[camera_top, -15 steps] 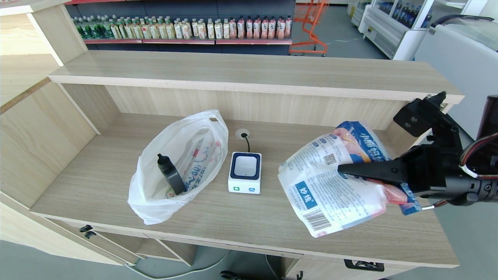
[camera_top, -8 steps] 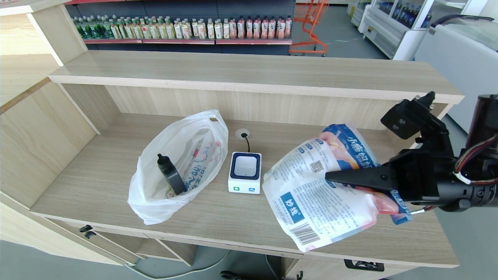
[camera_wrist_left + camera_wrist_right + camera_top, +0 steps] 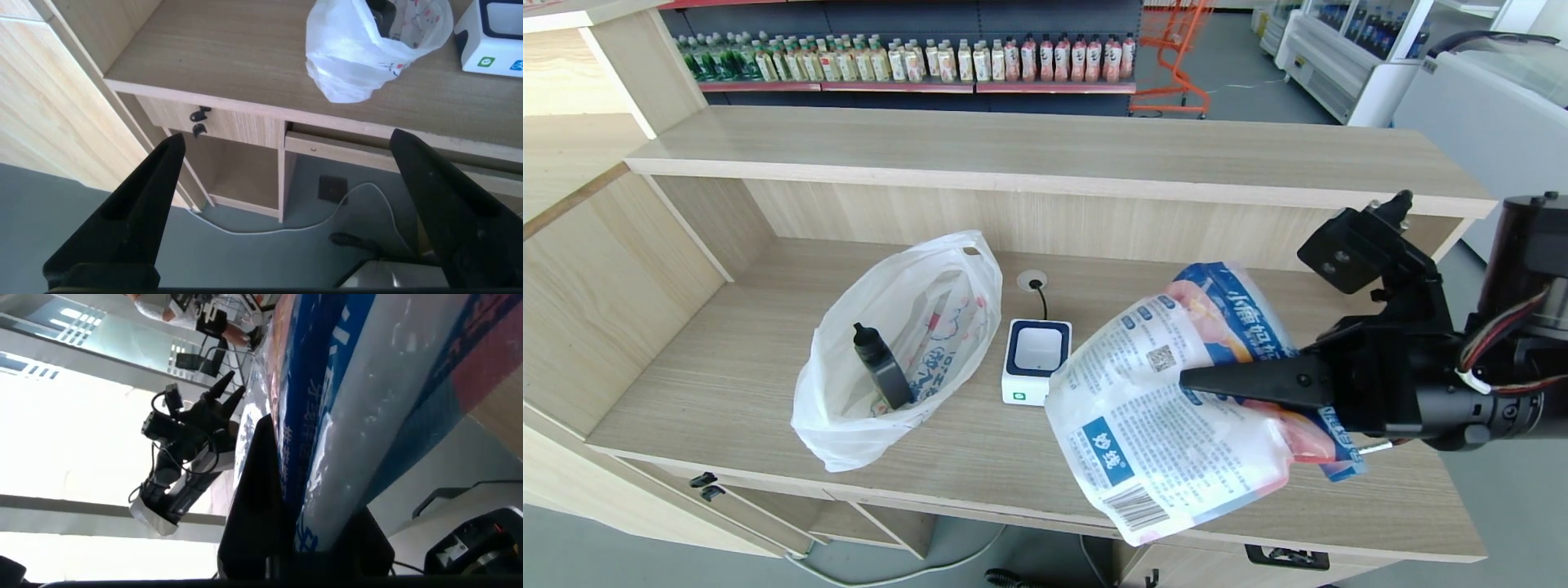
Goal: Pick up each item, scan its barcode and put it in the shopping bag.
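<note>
My right gripper (image 3: 1225, 382) is shut on a large white, blue and pink snack bag (image 3: 1168, 416), held in the air over the counter's right half, its barcode at the lower corner. In the right wrist view the snack bag (image 3: 384, 392) is pinched between the fingers (image 3: 261, 490). The white scanner (image 3: 1037, 361) sits on the counter just left of the bag. The white plastic shopping bag (image 3: 898, 343) lies open further left with a dark bottle (image 3: 882, 367) inside. My left gripper (image 3: 286, 212) hangs open higher than the counter's front edge, with the shopping bag (image 3: 372, 41) beyond it.
A raised wooden ledge (image 3: 1045, 155) runs along the back of the counter (image 3: 727, 384), with a side wall on the left. The scanner's cable goes into a hole (image 3: 1032, 282) behind it. Drawers (image 3: 237, 126) sit under the counter front.
My right gripper has carried the snack bag leftward and slightly down, so its edge now reaches the scanner's right side. The shopping bag and scanner have stayed put.
</note>
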Controlling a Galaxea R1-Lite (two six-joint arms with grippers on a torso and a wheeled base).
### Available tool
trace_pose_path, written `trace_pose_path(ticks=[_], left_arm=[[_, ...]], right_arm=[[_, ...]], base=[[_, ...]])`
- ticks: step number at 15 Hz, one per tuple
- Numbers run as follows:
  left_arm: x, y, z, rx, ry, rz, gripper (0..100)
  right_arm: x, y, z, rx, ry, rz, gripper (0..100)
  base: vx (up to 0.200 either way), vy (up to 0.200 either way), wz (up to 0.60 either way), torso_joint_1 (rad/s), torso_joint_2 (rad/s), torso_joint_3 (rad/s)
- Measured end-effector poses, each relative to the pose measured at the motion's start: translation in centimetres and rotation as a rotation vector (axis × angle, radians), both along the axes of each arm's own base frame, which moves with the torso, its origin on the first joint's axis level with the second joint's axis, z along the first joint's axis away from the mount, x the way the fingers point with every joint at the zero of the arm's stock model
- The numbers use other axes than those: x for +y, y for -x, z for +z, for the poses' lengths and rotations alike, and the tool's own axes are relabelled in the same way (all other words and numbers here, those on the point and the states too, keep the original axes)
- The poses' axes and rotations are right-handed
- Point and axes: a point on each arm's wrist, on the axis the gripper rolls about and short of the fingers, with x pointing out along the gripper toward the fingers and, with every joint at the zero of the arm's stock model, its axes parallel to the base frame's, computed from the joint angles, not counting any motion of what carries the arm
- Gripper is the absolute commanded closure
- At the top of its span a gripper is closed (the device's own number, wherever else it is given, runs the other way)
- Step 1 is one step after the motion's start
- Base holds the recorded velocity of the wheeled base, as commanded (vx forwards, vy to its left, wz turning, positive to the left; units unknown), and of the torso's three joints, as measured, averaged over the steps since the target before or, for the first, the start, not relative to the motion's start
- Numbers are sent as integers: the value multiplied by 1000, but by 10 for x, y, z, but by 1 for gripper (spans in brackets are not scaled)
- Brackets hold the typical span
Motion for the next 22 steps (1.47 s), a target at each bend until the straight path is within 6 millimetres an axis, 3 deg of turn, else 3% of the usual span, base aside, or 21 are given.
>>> trace_pose_path(ticks=[12, 15, 17, 20, 22], left_arm=[[0, 0, 0, 0, 0, 0, 0], [0, 0, 0, 0, 0, 0, 0], [0, 0, 0, 0, 0, 0, 0], [0, 0, 0, 0, 0, 0, 0], [0, 0, 0, 0, 0, 1, 0]], right_arm=[[0, 1, -1, -25, 7, -64, 100], [-3, 3, -6, -251, 68, -74, 100], [-13, 0, -12, -550, 166, -82, 100], [-49, -16, -19, -967, 376, -160, 100], [-66, -21, -22, -1090, 485, -208, 100]], base=[[0, 0, 0, 0, 0, 0], [0, 0, 0, 0, 0, 0], [0, 0, 0, 0, 0, 0], [0, 0, 0, 0, 0, 0], [0, 0, 0, 0, 0, 0]])
